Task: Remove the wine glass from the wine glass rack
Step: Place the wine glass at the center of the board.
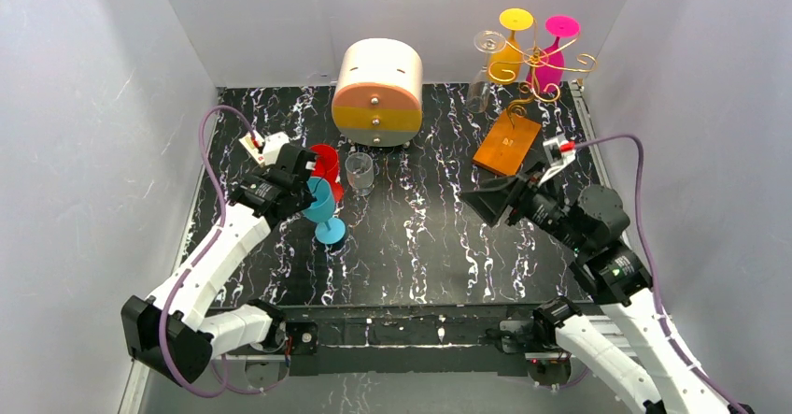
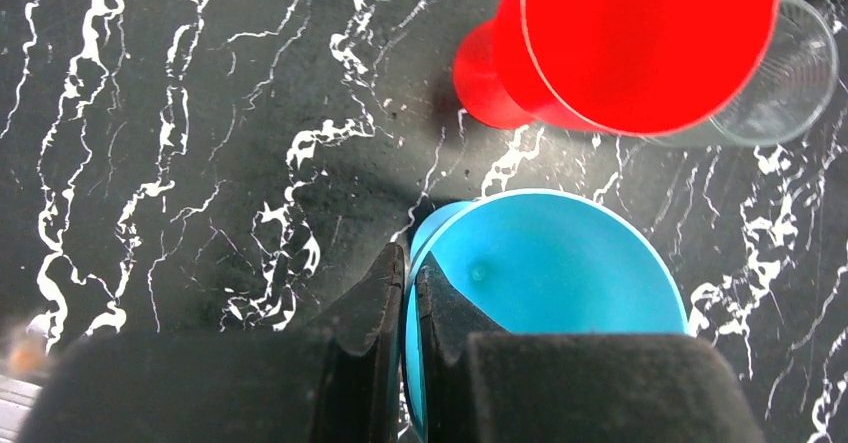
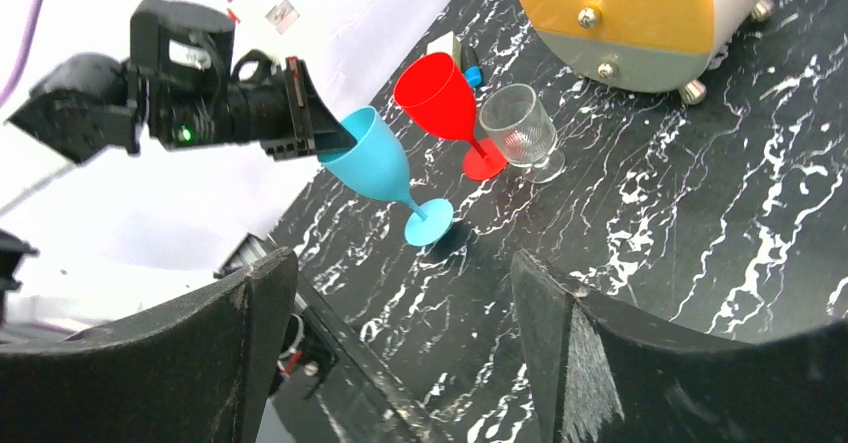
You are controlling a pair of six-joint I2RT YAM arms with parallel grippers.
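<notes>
Left jaws pinch the rim of the blue wine glass; it is tilted, foot near the bench, well apart from the wine glass rack. Right jaws gape empty. I judge it light, stiff, slick; the stem looks a safer hold.

The table is showing black with white marble veining, and the round drawer box on it is wearing cream over bands of pale orange, yellow and grey. Right of the drawer box, the wine glass rack is gleaming in gold wire over an orange-brown base, with a yellow glass, a magenta glass and a clear glass. In front of the drawer box, a red wine glass, a clear wine glass and a blue wine glass are showing, while the left gripper and right gripper are appearing black on white arms with purple cables.
</notes>
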